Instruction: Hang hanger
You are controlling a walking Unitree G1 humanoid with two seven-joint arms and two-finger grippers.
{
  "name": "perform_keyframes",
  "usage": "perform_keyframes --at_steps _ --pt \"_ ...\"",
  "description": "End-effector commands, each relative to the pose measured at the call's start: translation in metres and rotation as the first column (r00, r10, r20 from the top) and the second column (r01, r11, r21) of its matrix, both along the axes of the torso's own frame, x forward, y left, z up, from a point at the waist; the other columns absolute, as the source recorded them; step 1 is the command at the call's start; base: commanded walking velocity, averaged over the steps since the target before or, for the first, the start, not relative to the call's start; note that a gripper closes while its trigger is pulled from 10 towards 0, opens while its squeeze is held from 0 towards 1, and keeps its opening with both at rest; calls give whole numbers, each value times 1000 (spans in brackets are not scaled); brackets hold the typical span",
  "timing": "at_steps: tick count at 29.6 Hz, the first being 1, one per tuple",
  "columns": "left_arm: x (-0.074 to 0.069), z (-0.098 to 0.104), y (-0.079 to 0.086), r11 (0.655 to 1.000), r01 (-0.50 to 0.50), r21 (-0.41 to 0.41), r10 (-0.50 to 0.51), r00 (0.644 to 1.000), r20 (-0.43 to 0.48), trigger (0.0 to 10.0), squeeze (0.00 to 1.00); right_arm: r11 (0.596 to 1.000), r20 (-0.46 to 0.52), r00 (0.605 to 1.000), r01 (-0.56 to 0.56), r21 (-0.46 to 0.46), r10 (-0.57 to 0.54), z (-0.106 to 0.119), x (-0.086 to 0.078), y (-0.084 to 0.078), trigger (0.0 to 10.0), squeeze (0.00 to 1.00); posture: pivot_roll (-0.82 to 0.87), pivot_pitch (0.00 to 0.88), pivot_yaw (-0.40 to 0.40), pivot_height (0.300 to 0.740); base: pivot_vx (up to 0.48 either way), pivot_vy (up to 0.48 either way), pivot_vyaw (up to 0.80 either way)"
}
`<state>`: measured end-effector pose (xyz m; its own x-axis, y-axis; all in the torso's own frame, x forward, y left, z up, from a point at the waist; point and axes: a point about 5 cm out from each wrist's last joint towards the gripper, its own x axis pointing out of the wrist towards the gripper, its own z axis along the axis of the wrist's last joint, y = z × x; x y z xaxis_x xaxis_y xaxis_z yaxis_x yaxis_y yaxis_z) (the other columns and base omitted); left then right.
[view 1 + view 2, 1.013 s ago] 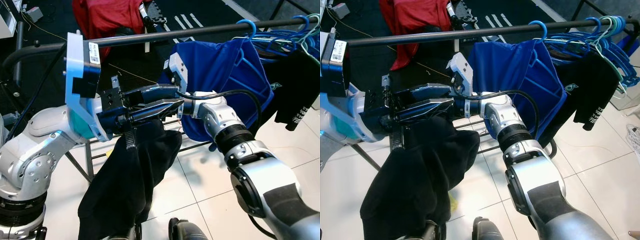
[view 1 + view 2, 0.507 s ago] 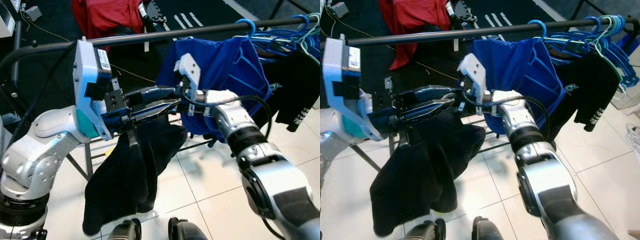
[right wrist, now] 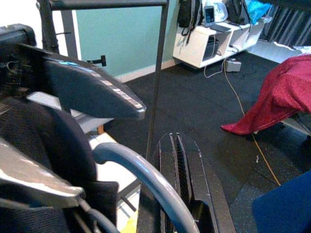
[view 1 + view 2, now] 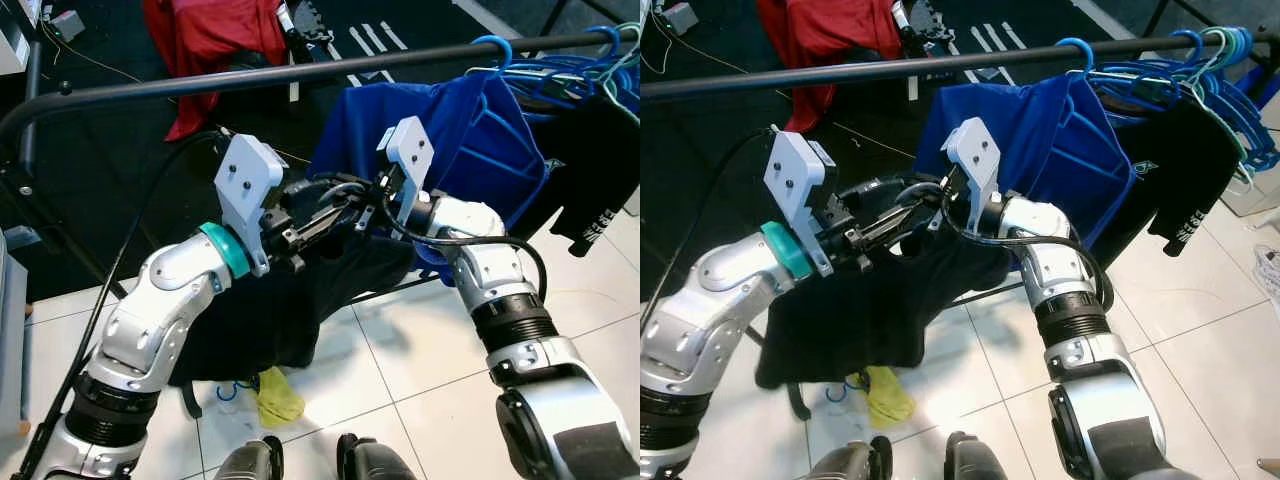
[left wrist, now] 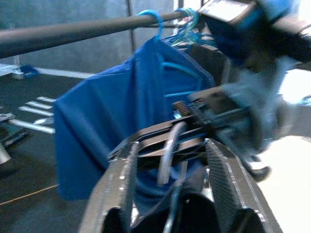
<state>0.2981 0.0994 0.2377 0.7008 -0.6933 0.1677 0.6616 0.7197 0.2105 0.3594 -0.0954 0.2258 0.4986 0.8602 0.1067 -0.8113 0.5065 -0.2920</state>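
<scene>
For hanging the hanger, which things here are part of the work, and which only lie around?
Part of the work:
- black garment on its hanger
- clothes rail
- left gripper
- right gripper

Only lying around:
- blue shirt, already hung
- red cloth
- yellow item on the floor

Both of your silver arms reach forward and meet just below the black rail [image 4: 300, 75]. Your left gripper [image 4: 325, 215] points right toward the other arm, its two black fingers [image 5: 121, 189] spread apart. Your right gripper [image 4: 895, 215] points left, fingers pressed together. The two grippers overlap, fingers crossing beneath the rail's middle.
</scene>
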Motion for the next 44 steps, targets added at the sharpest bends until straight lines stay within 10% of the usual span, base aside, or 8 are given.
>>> perform_keyframes --at_steps 1,2,3,11,26,29,36,44 --pt "3 4 4 1000 -21 -16 21 1000 15 10000 706 1000 -1 1000 23 8 -23 0 -2 -1 10000 0 -53 59 33 740 0 0 0" --pt "3 4 4 1000 -21 -16 21 1000 15 10000 706 1000 -1 1000 23 8 -23 0 -2 -1 10000 0 -53 59 33 740 0 0 0" --pt "8 10 15 994 -62 -87 63 998 -1 10000 0 998 -14 998 58 22 -58 -1 -2 -2 10000 0 -52 56 38 740 0 0 0" --pt "30 21 52 886 -289 -363 248 956 -157 10000 0 987 -108 985 142 74 -134 -9 -6 -10 10000 0 -55 50 45 740 0 0 0" --pt "37 -31 44 892 -423 158 433 900 -38 10000 0 863 -299 891 423 276 -341 4 3 -26 10000 0 -65 47 57 740 0 0 0" --pt "27 -51 56 862 -417 288 449 892 -53 10000 0 736 -432 830 532 419 -354 19 19 -28 10000 0 -54 53 51 740 0 0 0" --pt "9 -56 58 871 -381 311 429 897 -102 10000 0 548 -591 727 670 501 -349 27 39 -31 10000 0 -46 66 43 740 0 0 0" --pt "19 -54 42 818 -508 270 541 838 -64 10000 0 541 -655 661 723 429 -365 21 50 -3 10000 0 -48 76 29 740 0 0 0"
